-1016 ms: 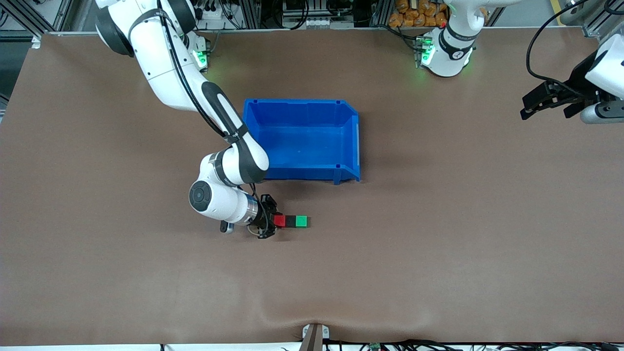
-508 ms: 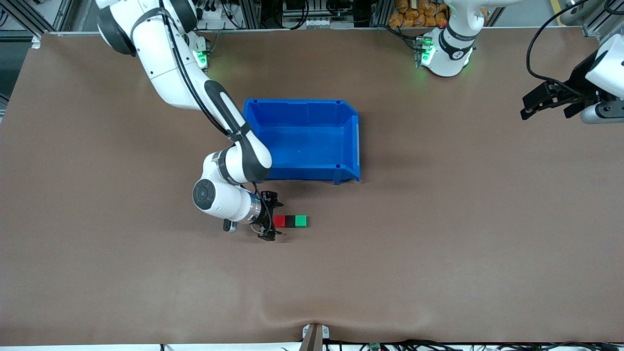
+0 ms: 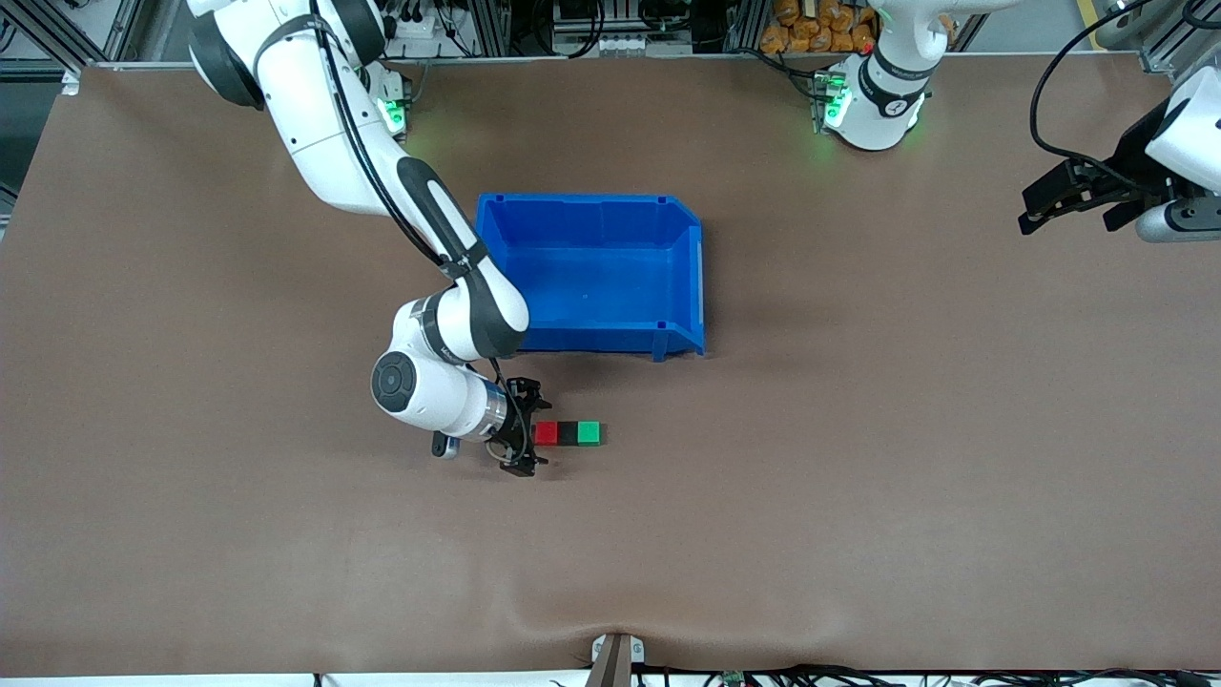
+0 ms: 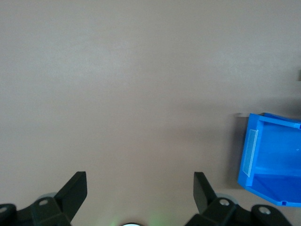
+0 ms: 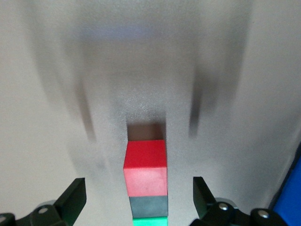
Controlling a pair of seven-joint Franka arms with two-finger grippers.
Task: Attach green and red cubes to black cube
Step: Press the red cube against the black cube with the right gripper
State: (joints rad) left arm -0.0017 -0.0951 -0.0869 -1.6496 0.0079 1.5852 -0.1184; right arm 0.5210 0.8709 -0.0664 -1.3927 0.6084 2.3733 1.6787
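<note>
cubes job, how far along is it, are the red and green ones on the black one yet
Not yet: the small bright red cube, matte black cube and bright green cube sit in one touching row on the brown table, black in the middle. In hand: nothing; the right gripper is open beside the red cube, the left gripper waits open at its end of the table. Left: putting the red and green cubes on the black one.

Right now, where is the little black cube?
The black cube sits on the table between the red cube and green cube, nearer the camera than the blue bin.
</note>
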